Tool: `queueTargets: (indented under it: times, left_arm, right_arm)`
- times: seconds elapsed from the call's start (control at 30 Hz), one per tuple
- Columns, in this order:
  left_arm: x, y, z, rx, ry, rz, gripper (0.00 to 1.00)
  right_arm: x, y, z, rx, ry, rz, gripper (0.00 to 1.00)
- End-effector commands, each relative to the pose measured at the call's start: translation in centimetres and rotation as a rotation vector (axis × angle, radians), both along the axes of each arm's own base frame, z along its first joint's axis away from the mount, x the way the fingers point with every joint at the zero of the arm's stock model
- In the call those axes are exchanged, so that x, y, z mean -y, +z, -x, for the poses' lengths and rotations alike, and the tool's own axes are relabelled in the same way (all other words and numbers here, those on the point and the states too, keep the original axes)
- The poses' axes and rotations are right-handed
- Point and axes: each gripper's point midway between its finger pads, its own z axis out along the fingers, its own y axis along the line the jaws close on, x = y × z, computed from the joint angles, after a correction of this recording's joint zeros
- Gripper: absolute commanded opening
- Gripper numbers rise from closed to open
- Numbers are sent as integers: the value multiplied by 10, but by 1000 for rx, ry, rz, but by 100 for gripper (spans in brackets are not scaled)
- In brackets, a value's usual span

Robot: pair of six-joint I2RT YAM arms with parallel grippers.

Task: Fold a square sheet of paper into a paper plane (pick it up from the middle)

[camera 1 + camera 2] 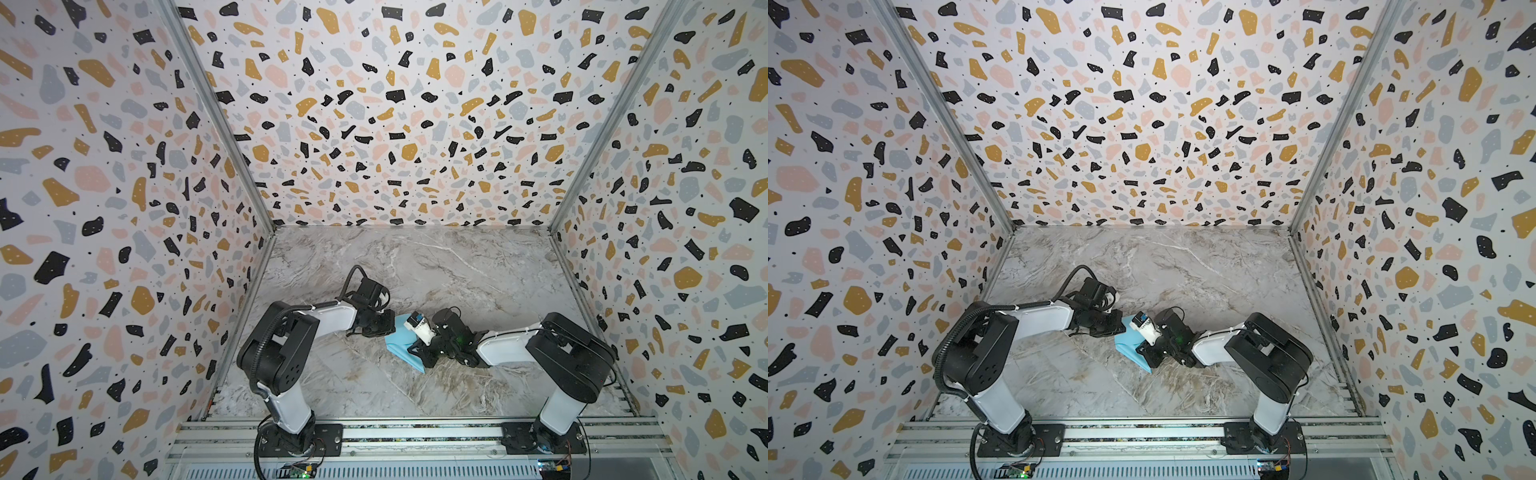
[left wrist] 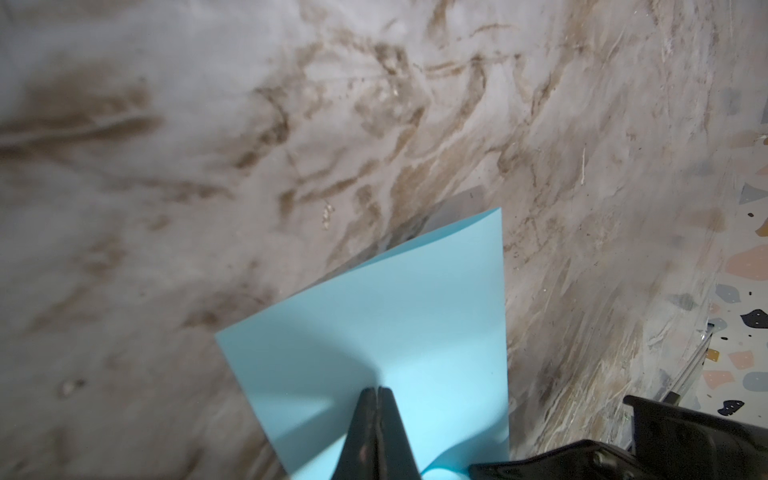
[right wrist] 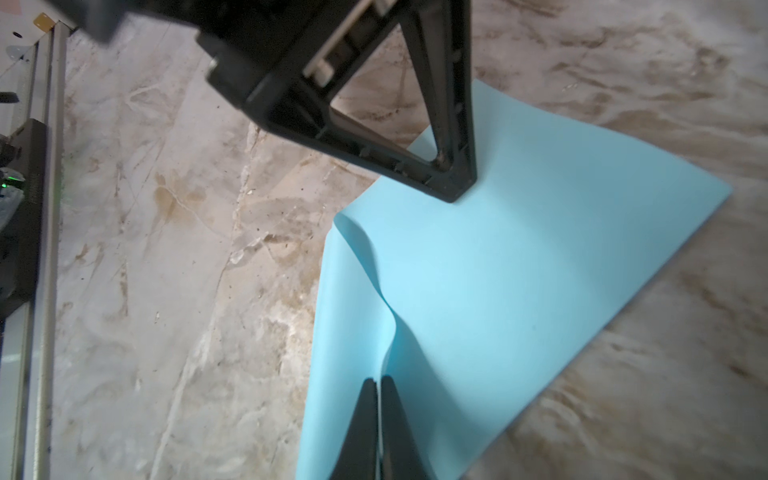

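Square sheet of paper in right tool

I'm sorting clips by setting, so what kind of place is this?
Probably a robot test cell: two black-and-white robot arms bolted to an aluminium rail, with a light blue square sheet of paper between them over a marble-patterned tabletop, boxed in by terrazzo-print walls.

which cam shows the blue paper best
Right wrist view: the square sheet of paper shows large in it, buckled, a ridge running into the shut right gripper. The left wrist view shows one smooth part around the shut left gripper; in both top views, only a half-hidden blue patch.
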Motion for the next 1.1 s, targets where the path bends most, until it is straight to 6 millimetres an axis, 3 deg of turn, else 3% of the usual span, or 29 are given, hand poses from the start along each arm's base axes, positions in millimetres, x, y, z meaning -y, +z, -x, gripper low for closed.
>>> queueTargets:
  times: [0.0, 0.23, 0.4, 0.5, 0.77, 0.97, 1.07]
  left_arm:
    - [-7, -11, 6, -22, -3, -47, 0]
    - [0, 7, 1, 6, 2, 2, 2]
    - [5, 38, -4, 79, 40, 82, 12]
    - [8, 47, 5, 90, 78, 167, 16]
    - [20, 51, 45, 85, 121, 303, 19]
    - [21, 40, 60, 46, 138, 307, 13]
    - [26, 41, 58, 64, 128, 321, 12]
  right_arm:
    - [-2, 10, -3, 8, -3, -14, 7]
    - [1, -2, 0, -12, -2, 12, 7]
    - [2, -5, 0, -18, -6, 19, 7]
    - [4, -7, 0, -21, -16, 27, 7]
    - [6, -11, -3, -39, -43, 31, 7]
    - [5, -12, -3, -49, -47, 31, 7]
    - [5, -12, -5, -51, -51, 29, 7]
